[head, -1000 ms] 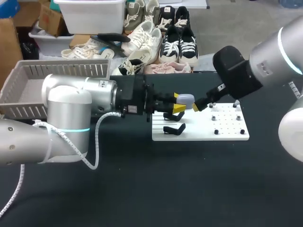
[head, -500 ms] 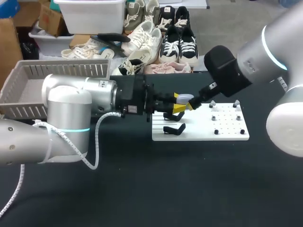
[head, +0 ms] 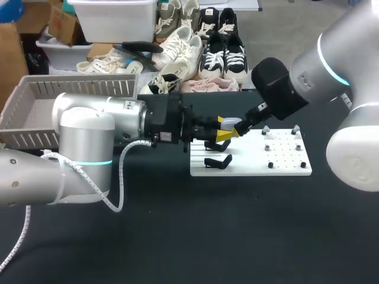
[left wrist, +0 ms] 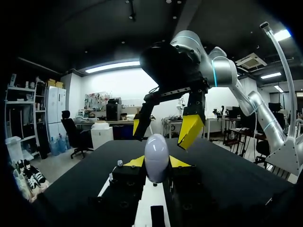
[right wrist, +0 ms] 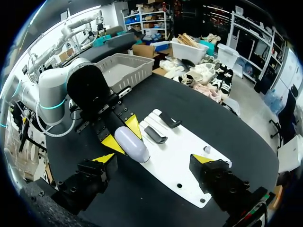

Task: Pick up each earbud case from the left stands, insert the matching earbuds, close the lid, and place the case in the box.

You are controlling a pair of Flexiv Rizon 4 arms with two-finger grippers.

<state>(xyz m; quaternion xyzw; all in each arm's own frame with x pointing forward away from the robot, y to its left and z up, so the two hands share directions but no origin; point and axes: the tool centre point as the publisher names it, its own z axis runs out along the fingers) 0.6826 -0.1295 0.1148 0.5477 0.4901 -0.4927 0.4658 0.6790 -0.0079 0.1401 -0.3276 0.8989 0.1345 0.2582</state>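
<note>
Case (right wrist: 131, 143), a smooth, glossy, pale egg shape, is clamped from both sides by the yellow tips of the left gripper (left wrist: 156, 163) and held in the air above the stand end of the board (head: 254, 167). The right gripper (right wrist: 154, 160) hangs just beside it with its fingers spread wide, touching nothing. Below, the flat white board carries two curved black stands (head: 217, 161) and small dark studs, and a grey plastic basket (head: 35, 89) with slatted walls stands well apart on the left.
</note>
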